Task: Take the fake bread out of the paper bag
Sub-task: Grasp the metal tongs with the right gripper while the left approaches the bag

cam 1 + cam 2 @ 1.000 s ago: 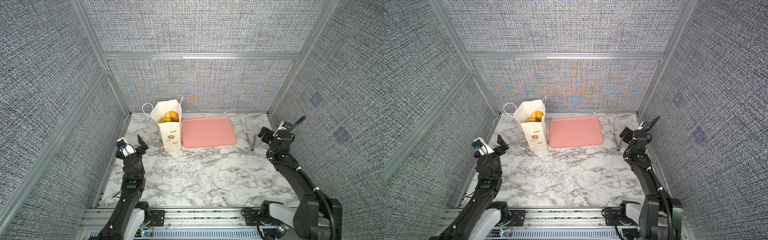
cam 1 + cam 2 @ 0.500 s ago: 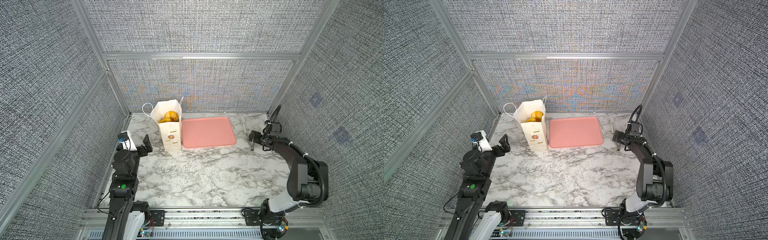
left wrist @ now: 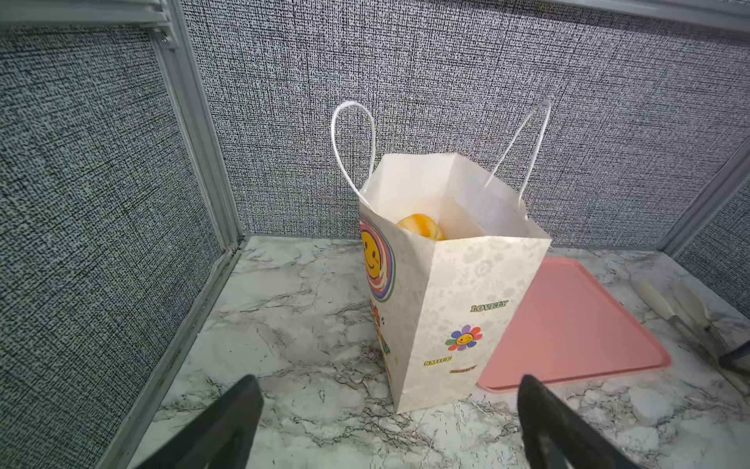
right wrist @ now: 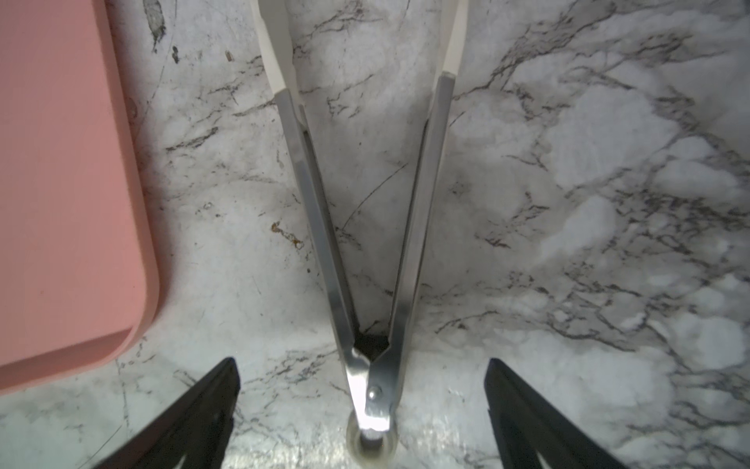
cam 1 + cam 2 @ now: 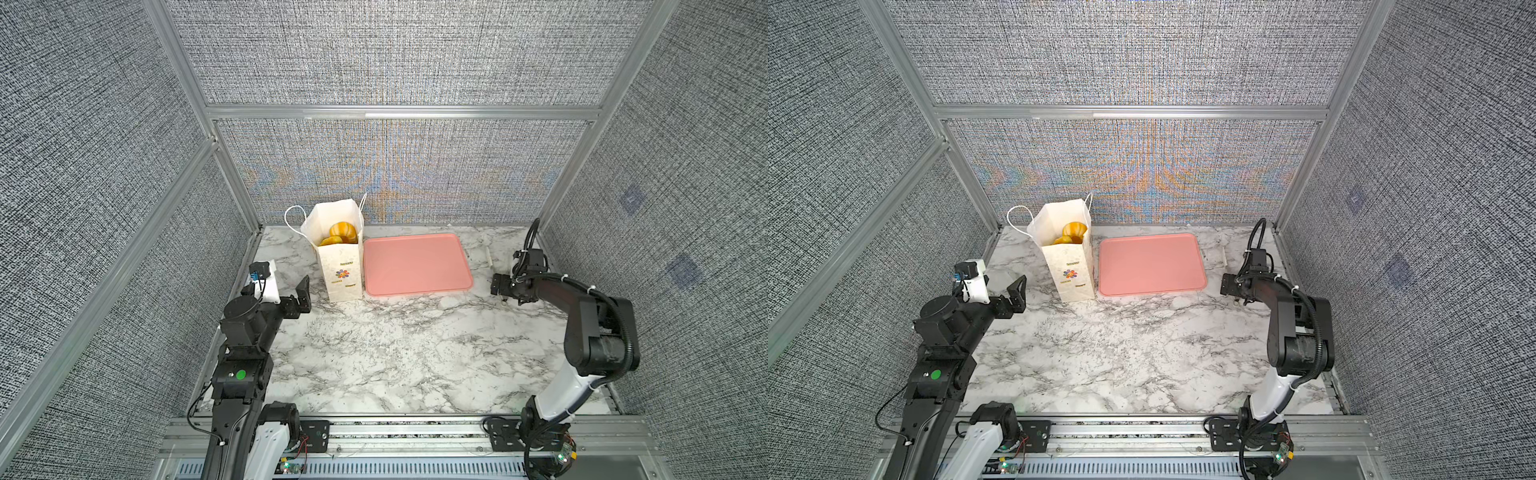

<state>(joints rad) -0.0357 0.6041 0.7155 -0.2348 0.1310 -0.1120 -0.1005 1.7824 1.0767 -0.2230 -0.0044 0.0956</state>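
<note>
The white paper bag (image 5: 338,266) (image 5: 1070,270) (image 3: 466,308) stands upright and open at the back left, its cord handles up. Golden fake bread (image 5: 341,232) (image 5: 1074,232) (image 3: 420,228) shows inside its mouth; most of it is hidden by the bag walls. My left gripper (image 5: 301,294) (image 5: 1016,293) (image 3: 389,379) is open and empty, just front-left of the bag and facing it. My right gripper (image 5: 498,286) (image 5: 1229,286) (image 4: 361,361) is open low over the table, its jaws on either side of the hinge end of metal tongs (image 4: 320,227) without touching them.
A flat pink tray (image 5: 415,266) (image 5: 1150,264) (image 3: 568,325) (image 4: 61,182) lies right of the bag, touching it. The tongs (image 3: 682,308) lie on the marble table (image 5: 395,345) between the tray and the right wall. Padded walls enclose three sides.
My right arm has swung down from a raised pose and now sits low over the tongs' hinge. My left arm has risen and moved its gripper closer to the bag.
</note>
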